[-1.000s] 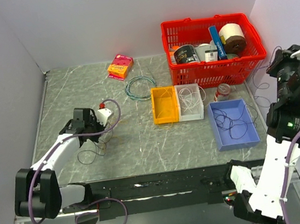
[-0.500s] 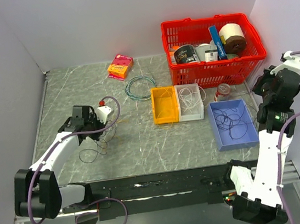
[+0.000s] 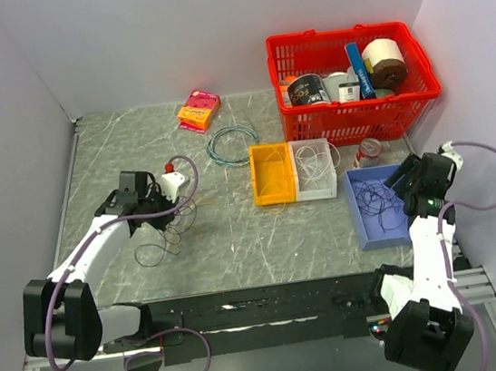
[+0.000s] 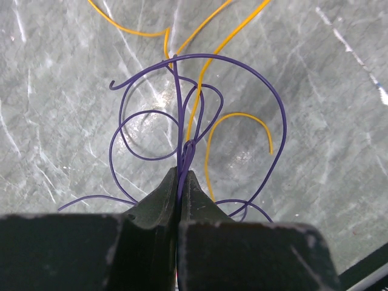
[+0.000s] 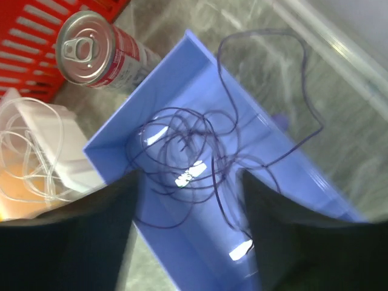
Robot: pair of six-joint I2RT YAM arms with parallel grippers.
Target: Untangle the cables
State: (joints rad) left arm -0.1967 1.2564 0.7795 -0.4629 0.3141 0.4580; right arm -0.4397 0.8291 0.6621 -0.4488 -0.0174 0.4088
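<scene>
Near the table's left, my left gripper (image 3: 170,217) is shut on dark purple strands of the cables (image 4: 200,103). They rise from between its tips (image 4: 182,177) and loop over the marble among orange-yellow strands (image 4: 239,118). The loose bunch (image 3: 160,243) trails below the gripper in the top view. My right gripper (image 5: 188,182) stands open above the blue tray (image 3: 363,225), where a tangle of dark purple cable (image 5: 188,145) lies. One strand hangs over the tray's wall onto the table. Nothing sits between the right fingers.
A yellow bin (image 3: 259,177) with yellow wire and a clear bin (image 3: 318,193) with white wire stand mid-table. A red-and-silver can (image 5: 91,45) lies beside the red basket (image 3: 350,126) of goods. A blue-green wire coil (image 3: 232,144) and a pink-orange box (image 3: 199,110) sit further back.
My right arm has swung down from the right side to over the blue tray, and its jaws now stand open. My left gripper has shifted slightly with the purple strands still pinched.
</scene>
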